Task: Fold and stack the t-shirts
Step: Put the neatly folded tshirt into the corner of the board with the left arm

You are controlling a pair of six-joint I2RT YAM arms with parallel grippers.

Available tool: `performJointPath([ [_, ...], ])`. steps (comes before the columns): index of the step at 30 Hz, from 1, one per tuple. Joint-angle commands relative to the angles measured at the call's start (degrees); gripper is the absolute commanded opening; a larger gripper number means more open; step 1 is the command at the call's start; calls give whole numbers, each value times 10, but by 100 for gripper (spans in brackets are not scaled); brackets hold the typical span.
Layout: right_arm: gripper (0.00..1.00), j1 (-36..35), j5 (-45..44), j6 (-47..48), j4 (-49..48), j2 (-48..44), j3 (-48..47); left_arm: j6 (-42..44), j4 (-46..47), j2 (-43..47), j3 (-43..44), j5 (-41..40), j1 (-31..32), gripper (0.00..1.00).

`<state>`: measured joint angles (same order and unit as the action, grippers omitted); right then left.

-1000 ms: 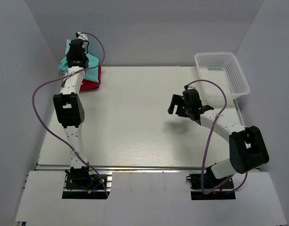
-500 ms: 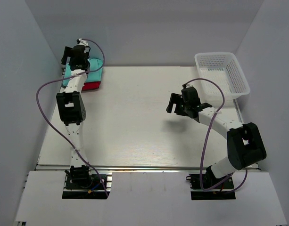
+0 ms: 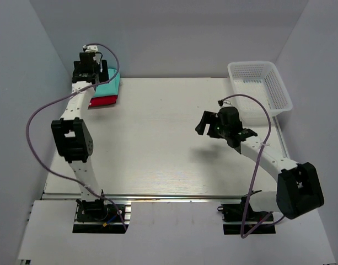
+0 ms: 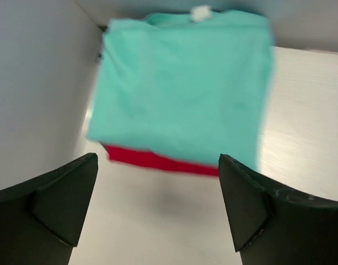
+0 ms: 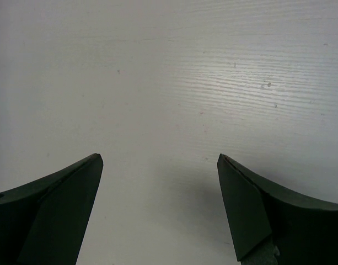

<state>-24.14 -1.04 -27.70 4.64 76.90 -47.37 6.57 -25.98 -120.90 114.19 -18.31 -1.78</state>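
Observation:
The teal t-shirt [image 4: 182, 83] lies folded on top of the red t-shirt [image 4: 157, 161] in the table's far left corner, and only a red edge shows beneath it. From above the teal shirt [image 3: 110, 85] and the red shirt [image 3: 103, 101] are partly covered by the left arm. My left gripper [image 4: 157, 160] hovers above the stack's near edge, open and holding nothing; from above the left gripper [image 3: 86, 73] is at the corner. My right gripper [image 5: 159, 157] is open over bare table, right of centre [image 3: 205, 122].
A white mesh basket [image 3: 268, 83] stands at the far right corner of the white table [image 3: 152, 149]. Grey walls close in on the left, back and right; the left wall [image 4: 36, 83] is right beside the stack.
The left gripper went from shut to open and let go of the teal shirt, which now lies flat on the red one. The left gripper moved a little right and nearer; the right forearm shifted slightly.

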Motion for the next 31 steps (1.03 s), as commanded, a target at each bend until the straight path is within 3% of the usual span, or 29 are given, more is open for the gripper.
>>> performJointPath([
  [1, 90, -3, 38, 2, -39, -42, 37, -150, -40, 151, -116, 116, 25, 100],
  [5, 90, -3, 52, 6, -32, -91, 75, -199, -15, 265, -327, 129, 89, 100],
  [12, 90, -2, 42, 25, -24, -184, 148, -253, 43, 436, -545, 136, 252, 100],
  [19, 90, -2, 34, 34, -16, -249, 206, -275, 13, 474, -592, 92, 379, 100],
  [31, 90, -2, 63, 44, -68, -338, 266, -287, 63, 529, -651, 50, 426, 100],
])
